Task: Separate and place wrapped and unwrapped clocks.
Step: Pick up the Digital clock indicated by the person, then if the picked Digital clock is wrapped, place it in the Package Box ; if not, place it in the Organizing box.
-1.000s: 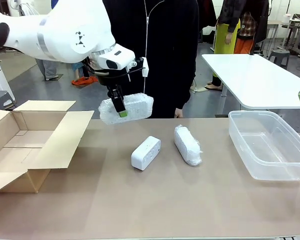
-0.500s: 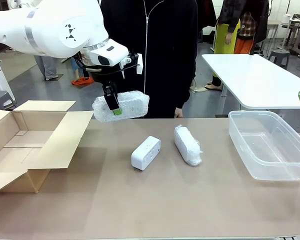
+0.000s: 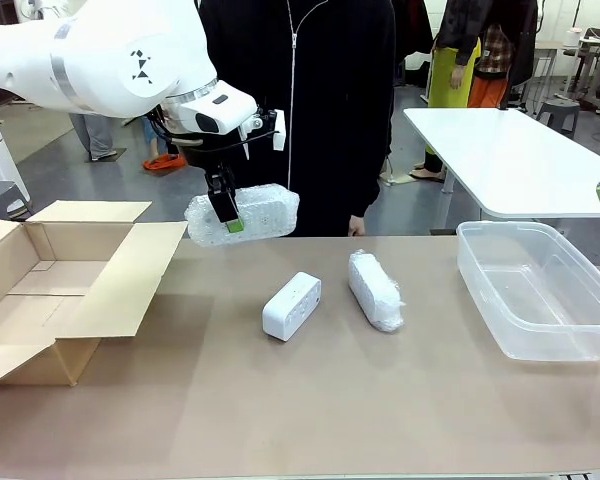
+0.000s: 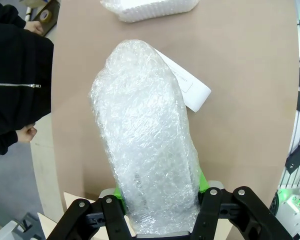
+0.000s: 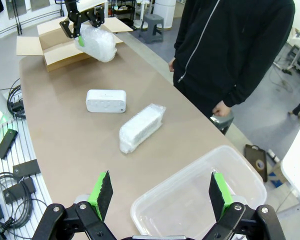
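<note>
Left pincer [image 3: 230, 218] is clamped on a wrapped clock [image 3: 265, 208], green pads pressed into the bubble wrap near one end, and the bundle hangs lengthwise, roughly level, up in the air above the far edge of the tabletop [image 3: 280, 400]; from the left wrist you see the crinkly whitish wrap bulging out between the two fingers, pads tight against both sides. Down below it, a bare white clock [image 3: 292, 305] lies flat on the tabletop near the middle, smooth plastic with rounded corners, angled a little. Just beside that, towards the robot's right and not touching it, lies the second wrapped clock [image 3: 375, 290], also flat, its long side running away from the camera. Out to the left sits an open cardboard box [image 3: 130, 280], flaps spread wide, the right flap lying out towards the held bundle. Over on the right a clear plastic tub [image 3: 477, 280] stands on the tabletop, well apart from both lying clocks. Right pincer [image 5: 160, 190] hovers above the near end of that tub with its fingers spread wide and nothing between them. Across the tabletop stands a person [image 3: 320, 100] in a dark zipped top, one hand [image 3: 357, 226] hanging at the far edge
</note>
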Controlling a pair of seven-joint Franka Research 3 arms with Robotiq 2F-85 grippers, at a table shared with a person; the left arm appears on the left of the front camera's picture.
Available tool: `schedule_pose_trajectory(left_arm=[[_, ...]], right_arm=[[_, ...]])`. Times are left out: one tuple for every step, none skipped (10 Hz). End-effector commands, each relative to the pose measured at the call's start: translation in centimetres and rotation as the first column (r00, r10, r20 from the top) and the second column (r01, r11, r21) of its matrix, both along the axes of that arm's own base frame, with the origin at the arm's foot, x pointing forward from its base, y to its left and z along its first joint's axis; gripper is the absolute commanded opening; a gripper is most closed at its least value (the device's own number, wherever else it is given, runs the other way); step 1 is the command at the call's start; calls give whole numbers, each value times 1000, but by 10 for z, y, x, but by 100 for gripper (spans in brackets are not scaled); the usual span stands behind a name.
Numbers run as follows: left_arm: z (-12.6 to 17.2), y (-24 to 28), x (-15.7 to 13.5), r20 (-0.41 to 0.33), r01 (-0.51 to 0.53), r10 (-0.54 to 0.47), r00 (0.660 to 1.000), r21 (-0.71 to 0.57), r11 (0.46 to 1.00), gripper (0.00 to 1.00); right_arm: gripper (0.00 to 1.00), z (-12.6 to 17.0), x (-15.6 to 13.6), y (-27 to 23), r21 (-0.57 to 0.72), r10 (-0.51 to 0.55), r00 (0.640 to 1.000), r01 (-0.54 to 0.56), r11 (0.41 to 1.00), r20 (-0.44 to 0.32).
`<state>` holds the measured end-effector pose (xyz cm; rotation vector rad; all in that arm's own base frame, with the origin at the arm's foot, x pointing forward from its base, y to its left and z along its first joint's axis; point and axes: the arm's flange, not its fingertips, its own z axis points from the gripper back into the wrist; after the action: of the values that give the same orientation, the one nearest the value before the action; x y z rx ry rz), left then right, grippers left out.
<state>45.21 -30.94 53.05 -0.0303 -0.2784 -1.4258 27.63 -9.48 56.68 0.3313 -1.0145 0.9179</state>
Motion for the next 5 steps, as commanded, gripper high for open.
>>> schedule_pose_trajectory(left_arm=[[3,0,0,12,-10,10,1000,3,1000,15],[3,0,0,12,-10,10,1000,3,1000,15],[3,0,0,12,-10,10,1000,3,1000,15],[3,0,0,12,-10,10,1000,3,1000,15],[3,0,0,12,-10,10,1000,3,1000,15]], right_arm=[[100,-1,2,0,10,19,1000,-19,1000,7],[100,-1,2,0,10,19,1000,-19,1000,7],[100,-1,2,0,10,19,1000,-19,1000,7],[100,-1,2,0,10,19,1000,-19,1000,7],[100,-1,2,0,10,19,1000,-19,1000,7]])
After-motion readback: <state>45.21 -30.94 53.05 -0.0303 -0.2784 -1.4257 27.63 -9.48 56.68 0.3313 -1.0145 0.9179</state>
